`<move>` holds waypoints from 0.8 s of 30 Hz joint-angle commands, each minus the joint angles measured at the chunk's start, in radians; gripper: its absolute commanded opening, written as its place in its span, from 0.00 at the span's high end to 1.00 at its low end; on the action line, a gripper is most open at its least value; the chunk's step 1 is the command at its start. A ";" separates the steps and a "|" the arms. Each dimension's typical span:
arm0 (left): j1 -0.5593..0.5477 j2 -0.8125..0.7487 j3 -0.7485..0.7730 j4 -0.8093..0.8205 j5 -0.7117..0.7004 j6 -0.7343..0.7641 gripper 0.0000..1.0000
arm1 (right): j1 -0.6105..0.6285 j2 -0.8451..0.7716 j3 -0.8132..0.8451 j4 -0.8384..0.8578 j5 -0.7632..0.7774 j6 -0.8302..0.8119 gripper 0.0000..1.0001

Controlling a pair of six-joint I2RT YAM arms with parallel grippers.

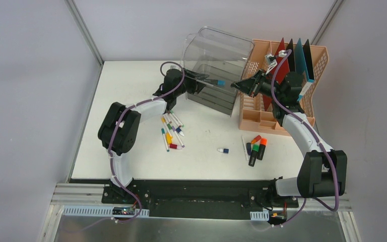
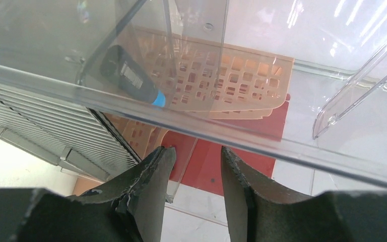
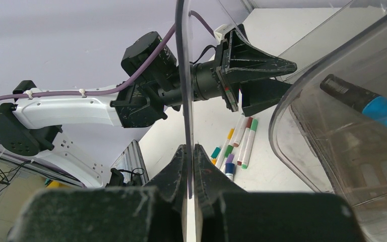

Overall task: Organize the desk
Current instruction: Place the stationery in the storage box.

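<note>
The left hand (image 2: 196, 151), fingers spread and empty, faces the clear bin (image 1: 216, 48); the blue-capped marker (image 2: 131, 75) lies inside, just ahead. The right hand (image 3: 191, 148) pinches its wall.

My left end effector (image 2: 194, 166) is matte black. Just ahead of it sits the colourless clear bin (image 2: 292, 55), one side ribbed grey. Inside lies a black marker (image 2: 126, 75) with a bright blue cap. Beyond is a peach basket (image 2: 221, 75) with a lattice of square holes, and a red sheet (image 2: 247, 161). My right end effector (image 3: 191, 151) is black too. Past it, on the white counter (image 3: 277, 171), lie white pens (image 3: 242, 143) capped orange, dark red, green, teal and purple. Nearer me lie black highlighters (image 1: 256, 148) capped orange and green, and a small orange-red one.
</note>
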State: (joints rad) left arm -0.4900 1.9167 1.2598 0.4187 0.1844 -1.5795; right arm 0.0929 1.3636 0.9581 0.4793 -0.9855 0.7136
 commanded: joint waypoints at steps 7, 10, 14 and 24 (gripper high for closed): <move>-0.001 -0.040 -0.028 0.096 0.024 0.044 0.60 | -0.005 -0.049 -0.002 0.038 -0.038 0.023 1.00; 0.000 -0.075 -0.094 0.139 0.019 0.056 0.61 | -0.005 -0.049 -0.002 0.038 -0.038 0.023 1.00; 0.005 -0.120 -0.180 0.179 0.017 0.086 0.61 | -0.006 -0.047 -0.002 0.038 -0.038 0.023 1.00; 0.040 -0.277 -0.410 0.317 0.011 0.293 0.62 | -0.006 -0.048 -0.004 0.038 -0.039 0.022 1.00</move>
State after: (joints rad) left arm -0.4725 1.7519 0.9131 0.6117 0.1913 -1.4319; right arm 0.0929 1.3621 0.9577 0.4812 -0.9859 0.7136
